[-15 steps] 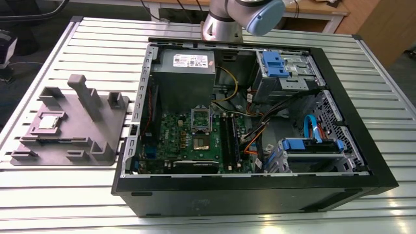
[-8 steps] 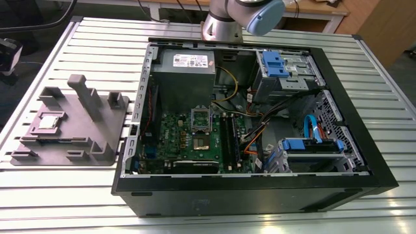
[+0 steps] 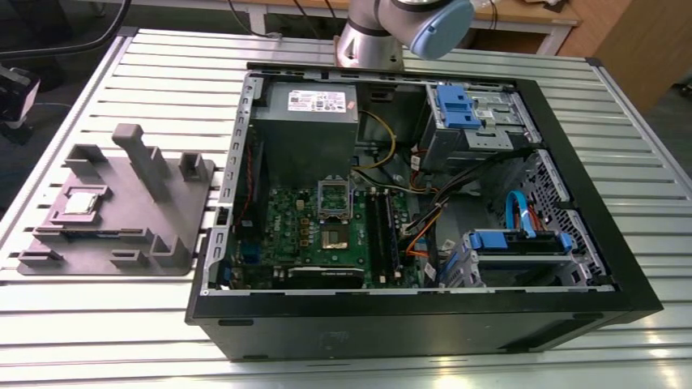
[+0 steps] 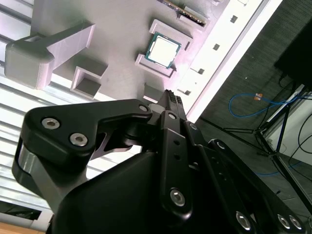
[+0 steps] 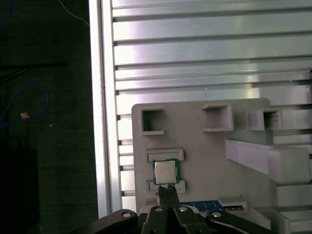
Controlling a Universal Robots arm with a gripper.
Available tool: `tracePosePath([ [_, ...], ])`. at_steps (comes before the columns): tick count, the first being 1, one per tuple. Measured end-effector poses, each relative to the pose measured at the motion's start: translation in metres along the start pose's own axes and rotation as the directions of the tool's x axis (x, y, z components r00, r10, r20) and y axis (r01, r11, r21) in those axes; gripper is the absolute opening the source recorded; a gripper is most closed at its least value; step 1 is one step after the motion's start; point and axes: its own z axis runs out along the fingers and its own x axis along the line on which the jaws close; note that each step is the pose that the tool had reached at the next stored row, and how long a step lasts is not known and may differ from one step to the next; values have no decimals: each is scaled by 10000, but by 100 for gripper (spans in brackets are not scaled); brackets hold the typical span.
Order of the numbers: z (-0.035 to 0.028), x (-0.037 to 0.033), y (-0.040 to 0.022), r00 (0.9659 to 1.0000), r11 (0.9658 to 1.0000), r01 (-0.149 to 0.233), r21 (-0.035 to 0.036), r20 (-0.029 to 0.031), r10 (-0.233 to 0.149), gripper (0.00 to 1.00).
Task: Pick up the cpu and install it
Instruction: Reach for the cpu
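The cpu (image 3: pixel 81 203) is a small silver-topped square chip lying flat in a shallow pocket of the grey holder block (image 3: pixel 108 243), at the exterior view's left on the slatted table. It shows in both wrist views as the cpu (image 4: pixel 164 48) (image 5: pixel 165 171), between two raised lips of the holder. My gripper (image 5: pixel 168 187) (image 4: pixel 170 97) hangs well above the holder, its black fingertips pressed together, shut with nothing between them. In the first wrist view its tips line up just beside the chip's near edge. The green board's socket (image 3: pixel 333 235) lies uncovered inside the case, its metal frame (image 3: pixel 333 194) flipped back.
The open black computer case (image 3: pixel 433 320) fills the table's middle, with a grey power-supply box (image 3: pixel 308 121), cables and blue drive brackets (image 3: pixel 459 105). Tall grey posts (image 3: pixel 141 158) rise from the holder near the chip. The table edge (image 5: pixel 100 122) drops to dark floor.
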Motion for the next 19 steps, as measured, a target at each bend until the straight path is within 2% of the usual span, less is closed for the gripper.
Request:
tracePosePath([
  [5, 7, 0, 0, 10000, 10000, 0, -3, 3, 0, 11],
  [11, 53, -2, -20, 10000, 10000, 0, -8, 0, 0, 11],
  [19, 188, -2, -35, 10000, 10000, 0, -13, -1, 0, 11],
])
